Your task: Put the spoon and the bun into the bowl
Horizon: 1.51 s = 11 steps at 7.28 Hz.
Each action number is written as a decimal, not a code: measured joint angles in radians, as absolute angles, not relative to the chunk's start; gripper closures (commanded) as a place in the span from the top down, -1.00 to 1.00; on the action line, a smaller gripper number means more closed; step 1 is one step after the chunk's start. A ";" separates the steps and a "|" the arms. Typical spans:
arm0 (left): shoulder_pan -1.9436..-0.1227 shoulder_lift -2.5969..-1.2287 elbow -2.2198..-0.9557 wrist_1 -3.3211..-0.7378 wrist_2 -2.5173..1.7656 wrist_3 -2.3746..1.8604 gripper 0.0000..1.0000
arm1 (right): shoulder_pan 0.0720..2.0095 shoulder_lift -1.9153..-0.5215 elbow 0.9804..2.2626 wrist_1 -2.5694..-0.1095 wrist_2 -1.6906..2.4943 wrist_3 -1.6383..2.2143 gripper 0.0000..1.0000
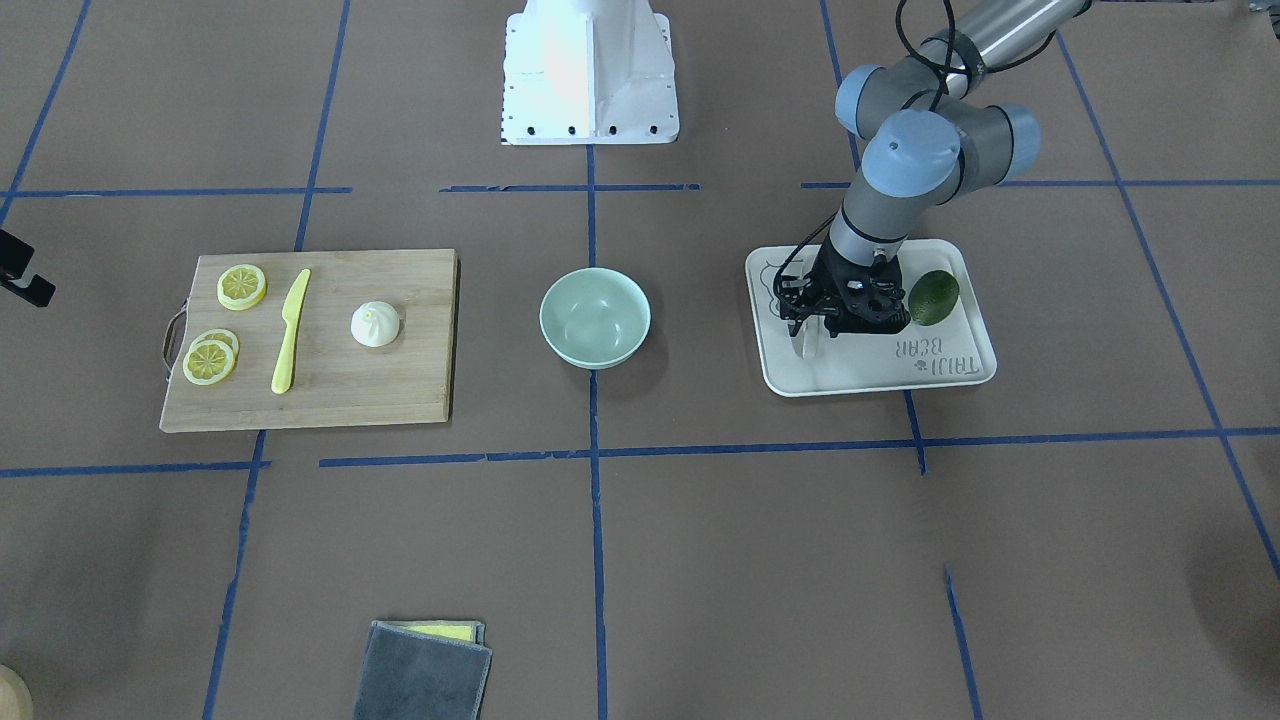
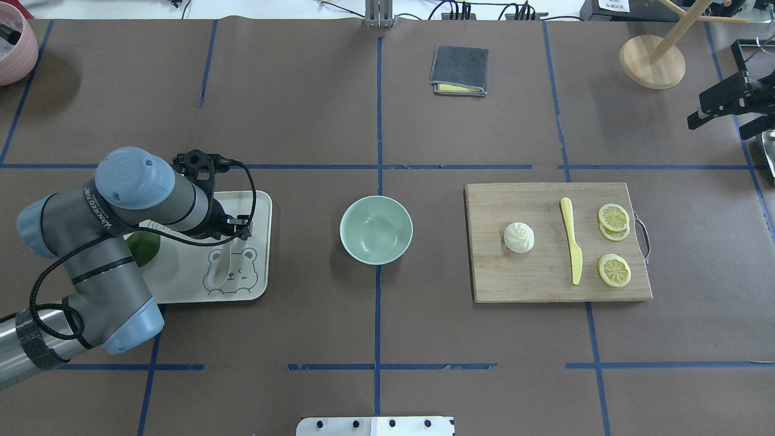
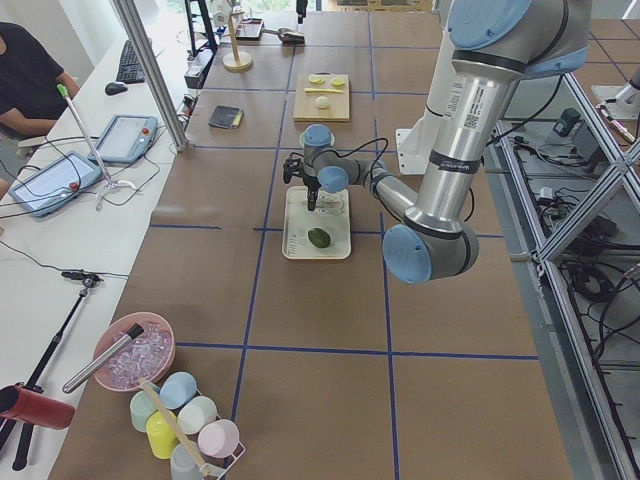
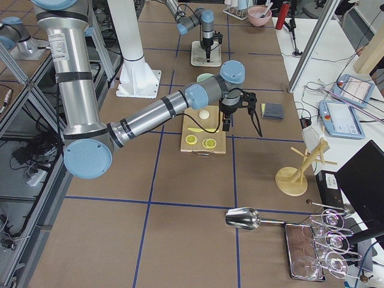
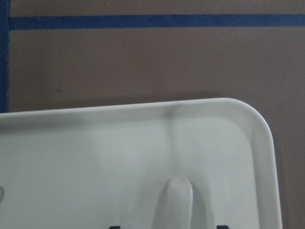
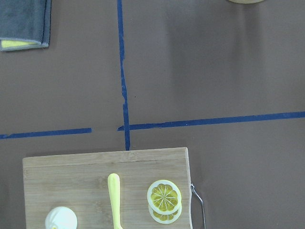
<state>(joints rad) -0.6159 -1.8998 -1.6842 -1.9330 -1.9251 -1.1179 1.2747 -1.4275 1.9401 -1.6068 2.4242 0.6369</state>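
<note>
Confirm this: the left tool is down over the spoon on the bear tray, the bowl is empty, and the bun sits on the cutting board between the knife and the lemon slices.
One thing is wrong. In the overhead view the knife lies between the bun and the lemon slices; the bun sits on the bowl side of the cutting board. The rest stands.

The worktop (image 1: 700, 560) is covered in matt brown paper crossed by blue tape (image 1: 760, 447). The board (image 1: 420, 390) is pale wood with visible grain. The bowl (image 1: 600, 355) looks smooth and glossy. The tray (image 5: 95, 157) is smooth, satin plastic. The spoon (image 5: 175, 202) is matt and faintly speckled. The knife (image 1: 290, 332) is plastic and the cloth (image 1: 425, 670) is soft grey fabric.
</note>
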 measured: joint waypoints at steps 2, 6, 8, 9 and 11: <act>-0.617 -1.899 -1.691 -1.933 -1.925 -1.119 -0.99 | 1.273 -1.428 1.940 -1.607 2.424 0.637 1.00; -0.626 -1.891 -1.776 -1.872 -1.929 -1.115 -1.00 | 1.265 -1.425 1.942 -1.606 2.423 0.646 1.00; -0.636 -1.908 -1.834 -1.780 -1.933 -1.113 -1.00 | 1.213 -1.400 1.949 -1.606 2.404 0.697 1.00; -0.646 -1.932 -1.835 -1.769 -1.934 -1.117 -1.00 | 1.157 -1.387 1.969 -1.606 2.362 0.753 1.00; -0.670 -1.986 -1.829 -1.787 -1.935 -1.196 -1.00 | 1.007 -1.375 2.006 -1.564 2.244 0.894 1.00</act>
